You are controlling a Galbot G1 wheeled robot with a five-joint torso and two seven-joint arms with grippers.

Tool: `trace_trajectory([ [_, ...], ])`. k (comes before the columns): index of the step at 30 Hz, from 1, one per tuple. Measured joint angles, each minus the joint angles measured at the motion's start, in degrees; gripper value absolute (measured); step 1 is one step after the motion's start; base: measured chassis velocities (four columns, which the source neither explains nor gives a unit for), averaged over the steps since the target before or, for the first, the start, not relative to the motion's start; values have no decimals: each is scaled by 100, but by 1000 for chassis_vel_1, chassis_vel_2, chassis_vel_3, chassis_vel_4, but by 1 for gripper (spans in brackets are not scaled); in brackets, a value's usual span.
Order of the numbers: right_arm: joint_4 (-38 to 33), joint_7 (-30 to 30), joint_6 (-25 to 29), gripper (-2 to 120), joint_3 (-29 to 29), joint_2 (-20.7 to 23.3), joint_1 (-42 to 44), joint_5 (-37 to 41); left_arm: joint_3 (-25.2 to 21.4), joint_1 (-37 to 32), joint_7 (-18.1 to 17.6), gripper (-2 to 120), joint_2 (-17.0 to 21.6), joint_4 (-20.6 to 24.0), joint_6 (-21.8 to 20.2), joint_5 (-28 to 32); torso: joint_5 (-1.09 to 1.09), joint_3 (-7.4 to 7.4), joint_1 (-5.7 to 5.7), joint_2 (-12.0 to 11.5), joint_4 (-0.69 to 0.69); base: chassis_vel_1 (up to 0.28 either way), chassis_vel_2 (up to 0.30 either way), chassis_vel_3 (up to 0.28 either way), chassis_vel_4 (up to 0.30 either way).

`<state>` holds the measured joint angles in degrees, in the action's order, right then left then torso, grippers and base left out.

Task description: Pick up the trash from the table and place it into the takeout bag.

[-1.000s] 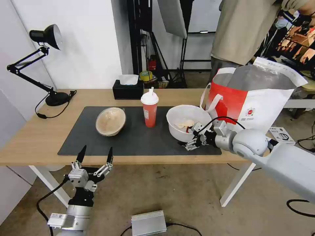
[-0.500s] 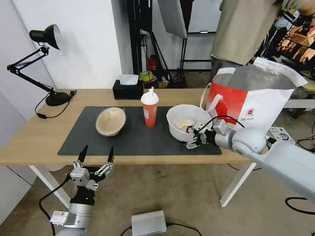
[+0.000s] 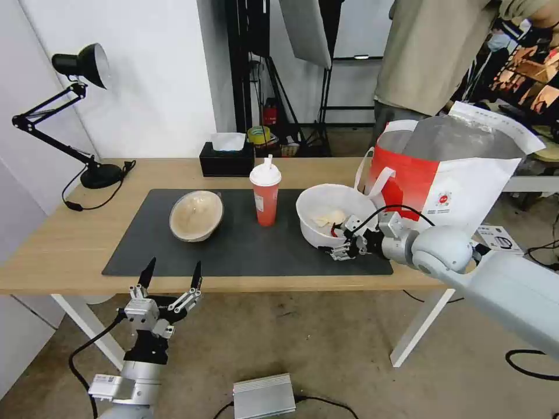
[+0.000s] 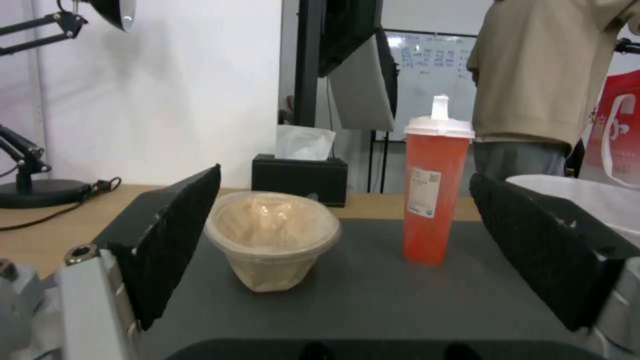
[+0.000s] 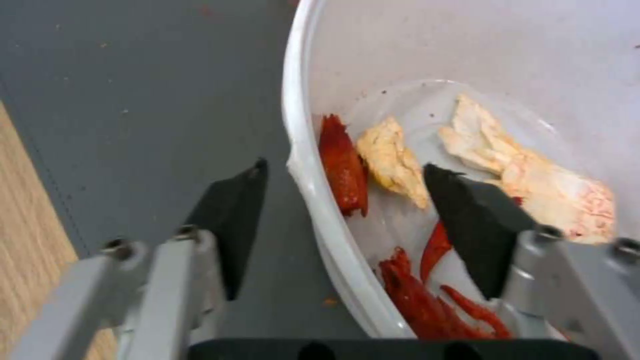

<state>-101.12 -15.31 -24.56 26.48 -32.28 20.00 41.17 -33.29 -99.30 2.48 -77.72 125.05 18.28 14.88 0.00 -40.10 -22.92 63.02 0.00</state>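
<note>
My right tool [image 3: 342,243] sits at the near rim of the white plastic bowl [image 3: 332,212], fingers spread with one pad outside the wall and the other inside, straddling the rim but not yet pinching it. The bowl rests on the right part of the dark grey mat [image 3: 244,244], just beside the takeout bag [image 3: 454,174]. I judge the bowl light and thin-walled, so it will likely flex and tilt when held by one edge; the rim bead is the stiffest place to take hold. Inside lie red shell scraps [image 5: 341,167] and pale food pieces [image 5: 393,160], loose enough to slide if the bowl tips, and the plastic looks smooth, perhaps greasy.

The red drink cup [image 3: 265,195] with white lid stands upright mid-mat, tall and narrow, so easy to knock over. The beige bowl [image 3: 196,215] stands upright on the mat's left part, well apart from the rest. My left tool [image 3: 169,278] hovers above the counter's front edge, fingers wide apart, holding nothing.

The counter [image 3: 70,250] is light wood; the mat looks flat and grippy. A black tissue box [image 3: 227,160] and a desk lamp [image 3: 81,64] stand at the back. The bag's mouth gapes open, its foil lining showing.
</note>
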Motion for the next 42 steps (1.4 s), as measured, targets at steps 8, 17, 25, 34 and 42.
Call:
trace_trajectory([
  [8, -30, 2, 7, 32, -6, -12, 23, -4, 8, -49, 6, 100, -50, 29, 18, -37, 0, 0, 0, 0, 0, 0, 0, 0, 0],
  [17, -56, 18, 26, 0, -15, -23, 32, -13, 45, -76, 14, 100, -102, 34, 76, -103, 0, 0, -1, 0, 0, 0, 0, 0, 0],
  [25, -112, 17, 38, 0, -22, -26, 40, -12, 37, -76, 14, 100, -103, 32, 89, -106, 0, 0, -1, -1, 0, 0, 0, 0, 0],
  [34, -221, 14, 47, 0, -31, -20, 22, 18, 29, -83, 14, 100, -115, 32, 108, -110, 0, 0, -1, 0, 0, 0, 0, 0, 0],
  [42, -296, 14, 77, 0, -39, 11, -27, 49, 29, -78, 13, 100, -113, 31, 109, -122, 0, -1, -1, -1, 0, 0, 0, 0, 0],
])
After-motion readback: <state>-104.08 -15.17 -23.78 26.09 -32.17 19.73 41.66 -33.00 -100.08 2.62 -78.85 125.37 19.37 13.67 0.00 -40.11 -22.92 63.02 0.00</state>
